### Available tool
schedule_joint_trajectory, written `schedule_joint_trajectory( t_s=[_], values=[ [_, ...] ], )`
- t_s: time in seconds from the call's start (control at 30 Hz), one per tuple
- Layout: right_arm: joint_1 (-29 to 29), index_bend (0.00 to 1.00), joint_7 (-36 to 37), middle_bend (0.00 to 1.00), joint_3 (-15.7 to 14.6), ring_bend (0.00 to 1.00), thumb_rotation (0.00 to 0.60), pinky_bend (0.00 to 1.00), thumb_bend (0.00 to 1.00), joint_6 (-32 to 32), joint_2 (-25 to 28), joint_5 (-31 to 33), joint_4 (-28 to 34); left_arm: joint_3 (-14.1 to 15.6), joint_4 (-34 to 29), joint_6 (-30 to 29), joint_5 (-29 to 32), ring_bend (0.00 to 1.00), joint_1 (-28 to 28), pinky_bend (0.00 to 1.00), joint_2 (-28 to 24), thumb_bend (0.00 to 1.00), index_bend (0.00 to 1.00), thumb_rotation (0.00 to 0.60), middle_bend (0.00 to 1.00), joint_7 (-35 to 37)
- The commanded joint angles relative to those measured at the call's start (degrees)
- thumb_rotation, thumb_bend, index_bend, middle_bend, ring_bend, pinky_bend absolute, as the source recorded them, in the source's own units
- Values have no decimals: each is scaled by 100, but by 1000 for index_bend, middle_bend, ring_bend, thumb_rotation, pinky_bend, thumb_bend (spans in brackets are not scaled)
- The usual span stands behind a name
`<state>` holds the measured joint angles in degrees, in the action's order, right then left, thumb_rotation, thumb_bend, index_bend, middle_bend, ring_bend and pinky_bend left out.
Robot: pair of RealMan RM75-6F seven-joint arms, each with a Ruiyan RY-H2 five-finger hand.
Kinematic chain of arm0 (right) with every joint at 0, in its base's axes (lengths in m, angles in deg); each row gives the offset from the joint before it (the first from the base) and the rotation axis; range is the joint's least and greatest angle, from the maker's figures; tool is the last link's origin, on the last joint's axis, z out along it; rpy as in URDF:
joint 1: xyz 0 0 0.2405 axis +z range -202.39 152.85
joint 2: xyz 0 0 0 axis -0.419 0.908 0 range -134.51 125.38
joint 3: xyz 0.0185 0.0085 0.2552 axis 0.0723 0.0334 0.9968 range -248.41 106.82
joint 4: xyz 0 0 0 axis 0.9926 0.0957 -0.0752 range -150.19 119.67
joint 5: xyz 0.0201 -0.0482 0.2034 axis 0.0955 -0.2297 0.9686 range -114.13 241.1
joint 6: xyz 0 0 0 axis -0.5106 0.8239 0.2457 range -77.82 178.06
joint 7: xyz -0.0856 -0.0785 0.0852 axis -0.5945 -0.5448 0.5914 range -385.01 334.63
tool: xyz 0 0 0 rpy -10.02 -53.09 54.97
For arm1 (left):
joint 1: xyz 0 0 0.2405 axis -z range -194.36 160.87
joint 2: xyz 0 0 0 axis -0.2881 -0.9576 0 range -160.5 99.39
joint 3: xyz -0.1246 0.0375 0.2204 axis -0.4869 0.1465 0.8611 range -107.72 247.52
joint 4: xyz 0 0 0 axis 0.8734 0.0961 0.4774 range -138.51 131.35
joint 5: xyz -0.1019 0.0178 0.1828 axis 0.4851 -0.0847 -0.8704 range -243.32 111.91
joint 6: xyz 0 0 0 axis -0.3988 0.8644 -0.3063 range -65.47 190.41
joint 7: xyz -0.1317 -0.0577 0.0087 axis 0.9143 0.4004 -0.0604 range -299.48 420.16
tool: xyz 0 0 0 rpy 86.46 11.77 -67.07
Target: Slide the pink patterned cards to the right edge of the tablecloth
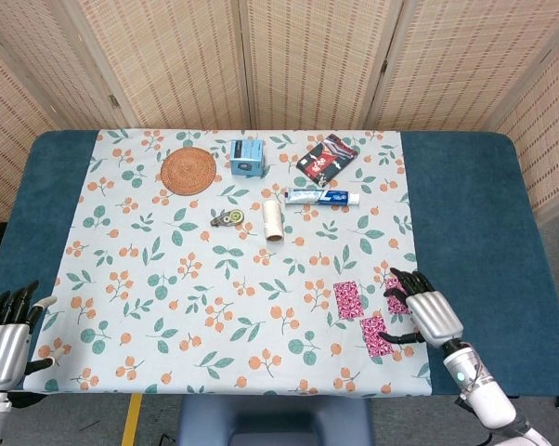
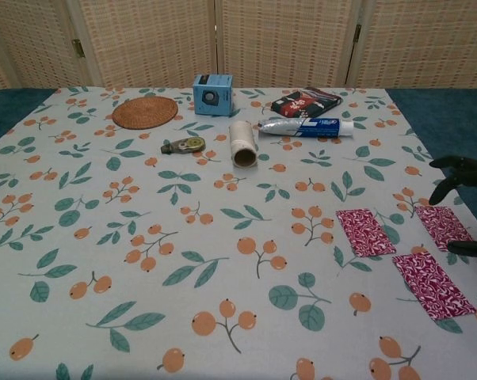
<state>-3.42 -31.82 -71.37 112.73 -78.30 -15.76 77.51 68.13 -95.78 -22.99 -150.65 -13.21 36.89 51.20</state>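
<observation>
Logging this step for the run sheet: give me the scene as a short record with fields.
cards: three pink patterned cards, lying apart near the right edge of the floral tablecloth
right hand: right hand with fingers spread, at the rightmost card
left hand: left hand off the cloth's near left corner, holding nothing
far side: round woven coaster, blue box, toothpaste tube, cardboard roll

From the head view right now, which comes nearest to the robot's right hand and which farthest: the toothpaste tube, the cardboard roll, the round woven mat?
Measured from the right hand, at the tablecloth's right edge:
1. Toothpaste tube, up the cloth, right of centre.
2. Cardboard roll, near the middle.
3. Round woven mat, far left corner, plainly farthest.
</observation>
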Motion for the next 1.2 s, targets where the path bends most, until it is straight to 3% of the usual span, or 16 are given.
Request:
schedule_joint_trajectory(
  t_s=[0.03, 0.1, 0.23, 0.7, 1.2],
  values=[
    [100, 271, -4, 45, 123, 0, 422, 0, 212, -74, 21, 67, 66, 8, -3, 4, -4, 87, 1, 0, 5, 171, 258, 600, 63, -6],
    [177, 271, -172, 45, 185, 0, 476, 0, 211, -165, -31, 160, 92, 7, -7, -4, -3, 87, -1, 0, 0, 171, 258, 600, 63, -13],
    [365, 256, -490, 42, 300, 0, 518, 0, 211, -476, -192, 513, 156, 3, -2, -42, -13, 87, -16, 0, -9, 171, 258, 600, 63, 21],
    [1113, 180, -1642, 15, 656, 0, 515, 0, 212, -1159, -698, 1905, 205, 23, 124, -43, 26, 87, -55, 0, -1, 171, 259, 600, 63, 173],
    [1497, 179, -2097, 15, 540, 0, 516, 0, 211, -1272, -960, 2520, -52, 28, 231, -39, 39, 87, -71, 0, 36, 171, 260, 600, 63, 273]
  ],
)
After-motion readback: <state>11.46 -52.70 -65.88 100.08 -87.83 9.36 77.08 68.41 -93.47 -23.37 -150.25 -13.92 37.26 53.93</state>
